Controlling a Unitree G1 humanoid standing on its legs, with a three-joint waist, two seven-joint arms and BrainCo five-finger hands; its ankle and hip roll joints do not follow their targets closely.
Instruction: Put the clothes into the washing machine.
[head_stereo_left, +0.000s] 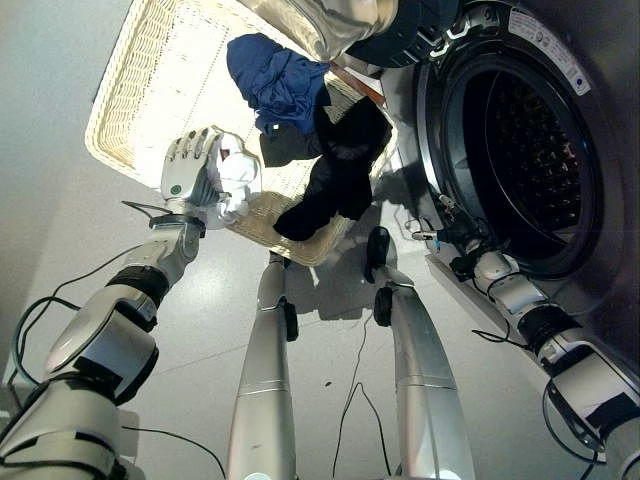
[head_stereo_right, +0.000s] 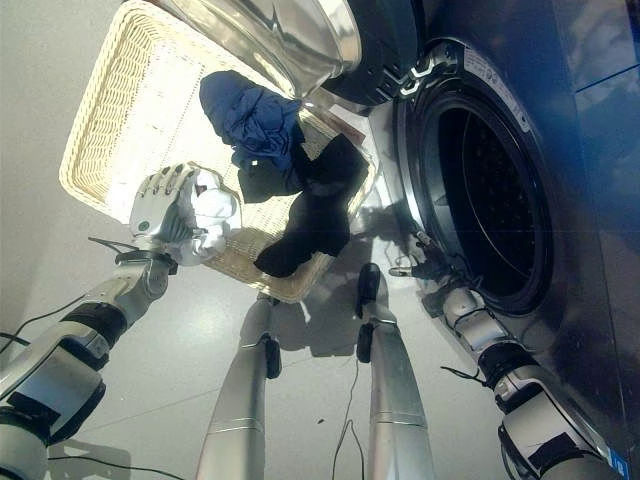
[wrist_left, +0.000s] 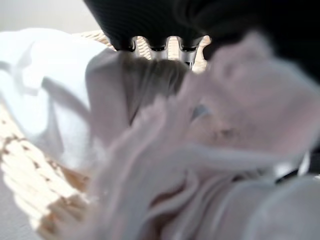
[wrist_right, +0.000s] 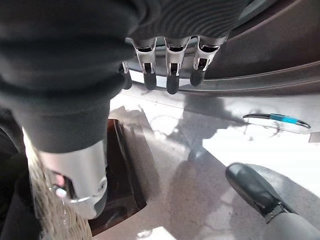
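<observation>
pale glossy floor (head_stereo_left: 60, 200) in bright light

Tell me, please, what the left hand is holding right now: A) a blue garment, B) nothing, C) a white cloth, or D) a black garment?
B: the left hand is open at a white cloth above the basket, while the blue garment and black garment lie in the basket.
</observation>
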